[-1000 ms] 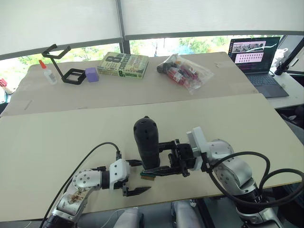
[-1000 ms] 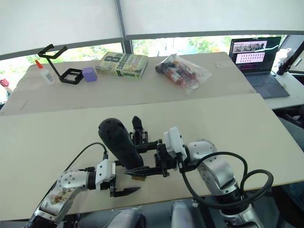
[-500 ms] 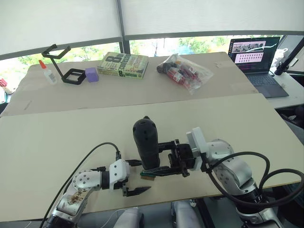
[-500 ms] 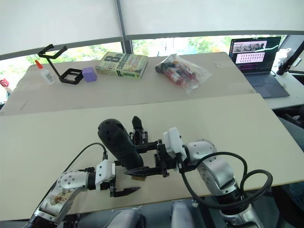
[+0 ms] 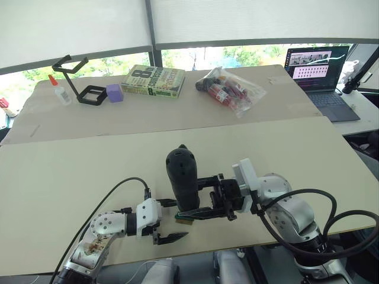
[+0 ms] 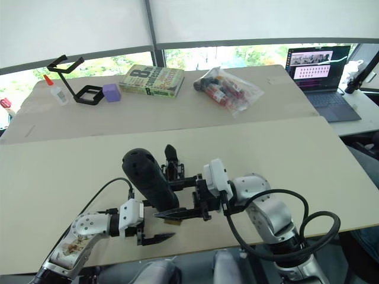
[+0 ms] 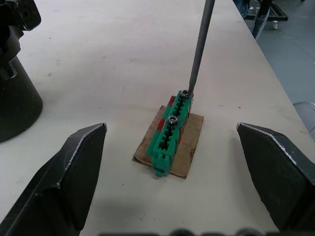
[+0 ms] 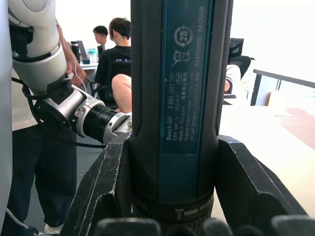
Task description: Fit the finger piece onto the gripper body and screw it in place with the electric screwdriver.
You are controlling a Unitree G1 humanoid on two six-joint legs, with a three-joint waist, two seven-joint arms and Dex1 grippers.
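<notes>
Picking up a screw appears to be the step in hand: the right pincer [image 5: 204, 197] is clamped on the electric screwdriver [image 5: 182, 179], held near upright, and its bit [image 7: 199, 46] rests on the head of a screw [image 7: 184, 92] seated in the green-and-red block [image 7: 170, 132]. That block sits on a small card pad [image 7: 189, 147] on the worktop [image 5: 71, 171]. The left pincer [image 5: 168, 220] hovers just beside the block, fingers [image 7: 64, 182] spread wide and holding nothing.

The gripper body [image 6: 172, 164] stands on the worktop just behind the screwdriver, one pointed finger up. The finger piece to be fitted cannot be made out, so whether it is already seated cannot be told.

Judgement: the next move calls for lifting the screw clear on the bit without tilting it off, then carrying it over to the gripper body.

Surface: pale, matt board. A second worktop beyond carries a book [image 5: 153, 81], a purple block [image 5: 114, 92], a wire-frame stand [image 5: 80, 80], a glue bottle [image 5: 59, 90] and a clear bag of items [image 5: 231, 89]; a laptop [image 5: 320, 74] sits on a separate white table at the right. Blinds cover the windows; seated people show in the right wrist view.
</notes>
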